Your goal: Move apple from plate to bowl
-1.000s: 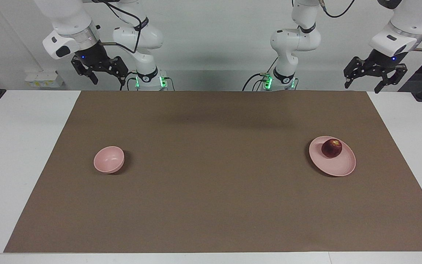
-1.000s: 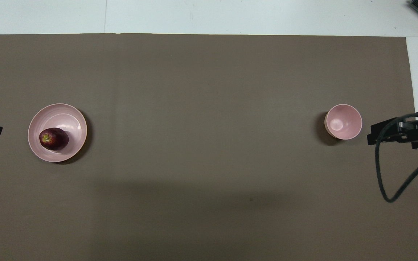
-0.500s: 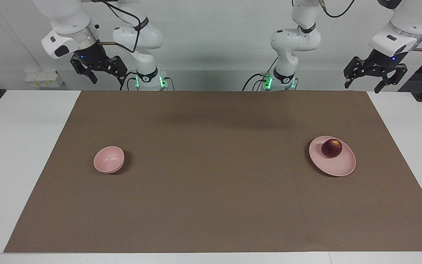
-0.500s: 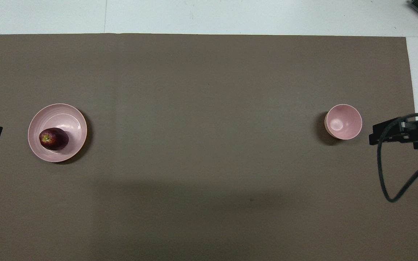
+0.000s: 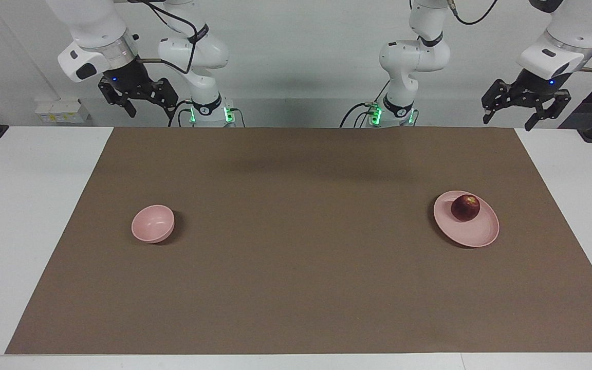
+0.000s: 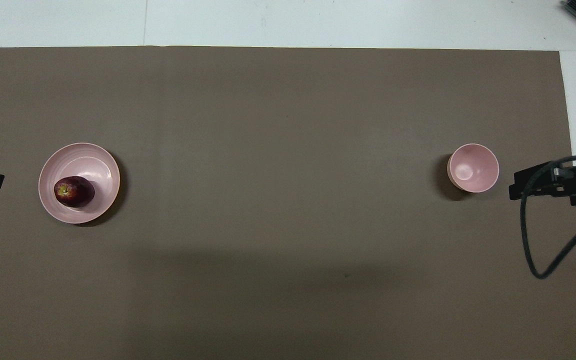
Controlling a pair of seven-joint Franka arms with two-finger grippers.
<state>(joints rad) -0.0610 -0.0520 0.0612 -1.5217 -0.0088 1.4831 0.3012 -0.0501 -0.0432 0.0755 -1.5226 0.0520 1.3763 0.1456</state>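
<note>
The dark red apple (image 5: 465,207) sits on the flat pink plate (image 5: 476,237) toward the left arm's end of the brown mat; it also shows in the overhead view (image 6: 73,191) on the plate (image 6: 95,160). The small pink bowl (image 5: 153,224) stands empty toward the right arm's end, also seen from overhead (image 6: 473,167). My left gripper (image 5: 511,117) hangs open and empty high over the table's edge by the robots. My right gripper (image 5: 149,108) hangs open and empty high over that same edge at the other end. Neither touches anything.
The brown mat (image 5: 296,246) covers most of the white table (image 5: 23,216). Between bowl and plate lies bare mat. A black cable (image 6: 533,250) loops from the right arm over the mat's end near the bowl.
Both grippers have stayed still. The apple, plate and bowl have not moved.
</note>
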